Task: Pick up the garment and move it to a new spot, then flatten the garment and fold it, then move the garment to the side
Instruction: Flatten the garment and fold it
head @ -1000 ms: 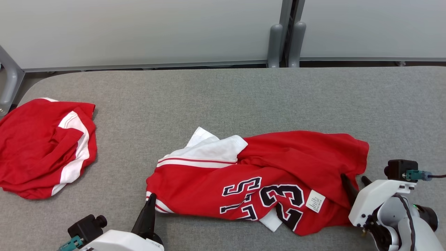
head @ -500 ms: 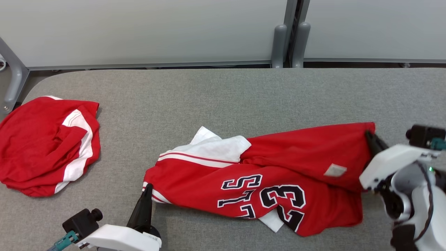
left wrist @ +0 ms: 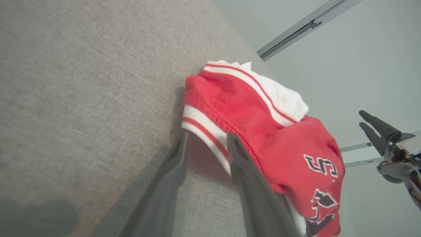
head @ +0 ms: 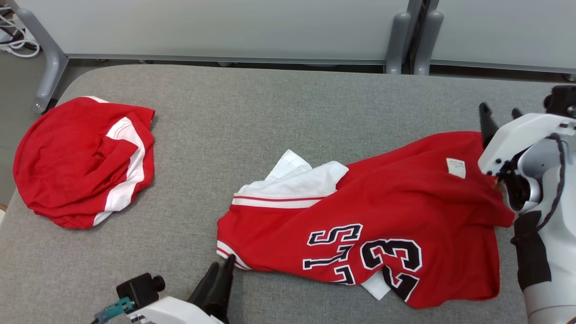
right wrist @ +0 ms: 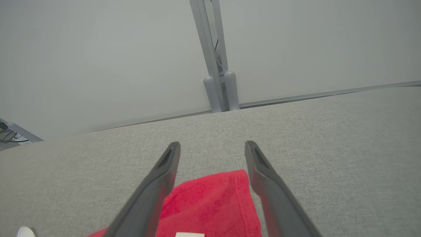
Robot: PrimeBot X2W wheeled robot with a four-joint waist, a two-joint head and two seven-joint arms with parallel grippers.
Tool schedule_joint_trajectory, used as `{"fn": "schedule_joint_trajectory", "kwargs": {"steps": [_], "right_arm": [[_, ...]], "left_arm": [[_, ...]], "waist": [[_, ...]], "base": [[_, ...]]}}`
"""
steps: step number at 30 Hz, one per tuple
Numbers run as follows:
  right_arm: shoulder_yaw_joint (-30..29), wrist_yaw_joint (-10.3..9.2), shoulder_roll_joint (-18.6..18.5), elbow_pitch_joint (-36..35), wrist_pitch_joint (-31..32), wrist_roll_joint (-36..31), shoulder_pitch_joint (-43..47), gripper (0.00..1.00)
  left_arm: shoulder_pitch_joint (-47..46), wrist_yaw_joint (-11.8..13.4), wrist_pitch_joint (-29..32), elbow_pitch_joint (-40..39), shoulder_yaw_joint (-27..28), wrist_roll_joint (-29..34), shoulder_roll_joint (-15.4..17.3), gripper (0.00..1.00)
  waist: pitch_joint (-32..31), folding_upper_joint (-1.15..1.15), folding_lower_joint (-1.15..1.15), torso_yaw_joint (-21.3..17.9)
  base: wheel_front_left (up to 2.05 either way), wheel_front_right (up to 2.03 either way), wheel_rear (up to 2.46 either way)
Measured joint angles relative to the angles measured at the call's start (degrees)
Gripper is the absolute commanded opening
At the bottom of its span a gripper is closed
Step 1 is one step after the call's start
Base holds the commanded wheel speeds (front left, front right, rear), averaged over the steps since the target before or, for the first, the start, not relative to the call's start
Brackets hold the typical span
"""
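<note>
Right gripper (right wrist: 212, 146): long dark tapered fingers spread wide and empty, straddling the stitched red corner of the garment (head: 396, 198). Left gripper (left wrist: 206, 136): fingers parted, tips at the ribbed white-and-red striped hem, not clamped. The garment lies crumpled, centre-right on the coarse grey woven table (head: 270, 112). A second red-and-white heap (head: 81, 162) sits far left.

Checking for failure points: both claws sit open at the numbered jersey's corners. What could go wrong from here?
1. The jersey is bunched, its white sleeve doubled over; folding now would probably lock in creases.
2. The left claw is open at the bunched striped hem; closing may pinch only one layer.
3. The other red garment lies at the table's left; setting the jersey there could tangle them.
</note>
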Motion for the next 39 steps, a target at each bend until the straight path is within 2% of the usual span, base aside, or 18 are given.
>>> {"fn": "schedule_joint_trajectory", "kwargs": {"steps": [5, 9, 12, 15, 19, 20, 25, 29, 33, 36, 39], "right_arm": [[-1.6, 0.01, -0.4, 0.6, 4.8, -4.5, 3.3, 1.0], [-1.7, 0.01, -0.3, -6.0, 4.4, -5.4, 7.6, 1.0], [-0.5, 0.01, -0.3, -11.9, 3.7, -3.8, 12.0, 1.0], [2.7, 0.0, -0.3, -16.9, 3.2, 0.1, 17.0, 1.0], [6.2, 0.0, -0.2, -22.2, 2.2, 4.4, 22.2, 1.0], [6.2, 0.0, -0.2, -22.2, 2.2, 4.4, 22.2, 1.0], [10.3, 0.0, -0.1, -24.9, 1.5, 7.2, 24.5, 1.0], [12.4, 0.0, -0.1, -25.6, 1.4, 8.9, 24.5, 1.0], [13.7, 0.0, -0.1, -26.0, 1.4, 10.5, 24.4, 1.0], [14.4, 0.0, -0.1, -26.4, 1.3, 10.6, 24.0, 1.0], [14.7, 0.0, 0.0, -26.7, 1.3, 10.2, 23.6, 1.0]], "left_arm": [[3.6, 0.4, 5.7, -1.2, -1.8, -2.2, 2.0, 1.0], [6.3, 3.0, 4.7, -6.3, 1.4, -2.1, 5.8, 1.0], [6.4, 5.0, 2.0, -10.7, 4.9, -1.0, 7.8, 1.0], [4.7, 6.5, 1.1, -13.5, 6.2, 1.4, 9.6, 1.0], [-2.6, 8.1, 3.5, -11.8, 2.9, 8.4, 13.0, 1.0], [-2.6, 8.1, 3.5, -11.8, 2.9, 8.4, 13.0, 1.0], [-14.7, 7.9, 10.1, -2.8, -5.1, 17.3, 14.3, 1.0], [-23.6, 7.6, 15.8, 6.8, -10.9, 23.2, 13.4, 1.0], [-30.4, 7.4, 20.0, 15.1, -14.1, 25.9, 10.8, 1.0], [-33.6, 7.4, 22.9, 20.1, -14.9, 26.5, 10.1, 1.0], [-36.6, 5.7, 24.2, 23.0, -15.3, 26.5, 9.9, 1.0]], "waist": [[-1.3, 0.0, 0.0, -0.4], [-2.6, 0.0, 0.0, -2.1], [-3.5, 0.0, 0.0, -3.6], [-4.5, 0.0, 0.0, -5.2], [-5.1, 0.0, 0.0, -7.4], [-5.1, 0.0, 0.0, -7.4], [-4.5, 0.0, 0.0, -10.1], [-2.7, 0.0, 0.0, -11.8], [-0.4, 0.0, 0.0, -13.3], [1.1, 0.0, 0.0, -14.4], [2.3, 0.0, 0.0, -15.5]], "base": [[0.0, 0.0, 0.0], [0.0, 0.0, 0.0], [0.0, 0.0, 0.0], [0.0, 0.0, 0.0], [0.0, 0.0, 0.0], [0.0, 0.0, 0.0], [0.0, 0.0, 0.0], [0.0, 0.0, 0.0], [0.0, 0.0, 0.0], [0.0, 0.0, 0.0], [0.0, 0.0, 0.0]]}}
